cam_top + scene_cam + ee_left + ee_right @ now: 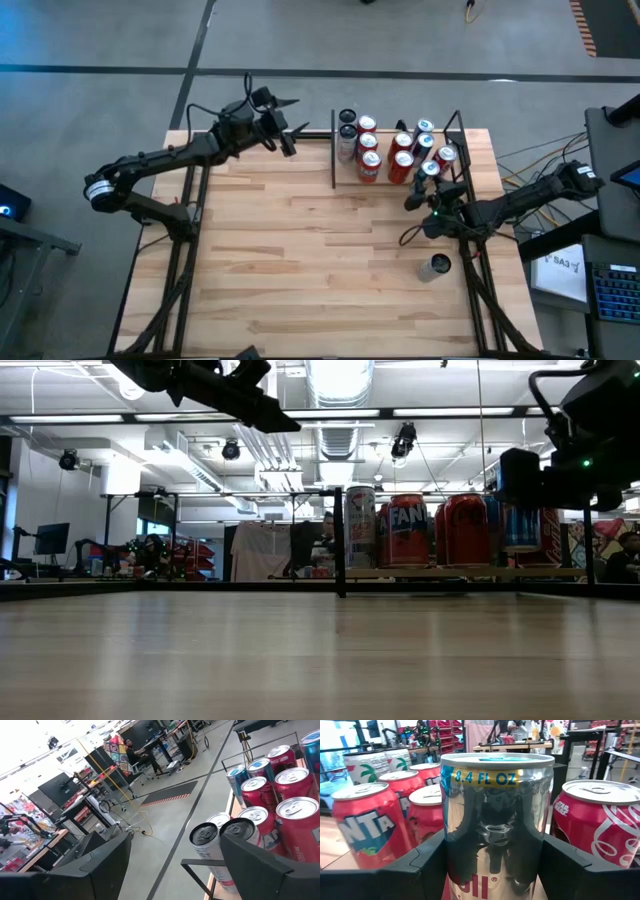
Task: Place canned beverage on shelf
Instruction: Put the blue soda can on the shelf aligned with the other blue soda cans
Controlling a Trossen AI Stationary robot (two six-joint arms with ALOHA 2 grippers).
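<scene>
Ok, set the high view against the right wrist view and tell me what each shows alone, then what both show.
Only the high view shows the left gripper raised, empty, beyond the table's far left edge, and a lone can standing on the tabletop near the right edge, off the shelf.

Only the right wrist view shows the silver can sitting between the right gripper's fingers, its size print readable.

Both show the right gripper at the shelf among the red cans.
</scene>
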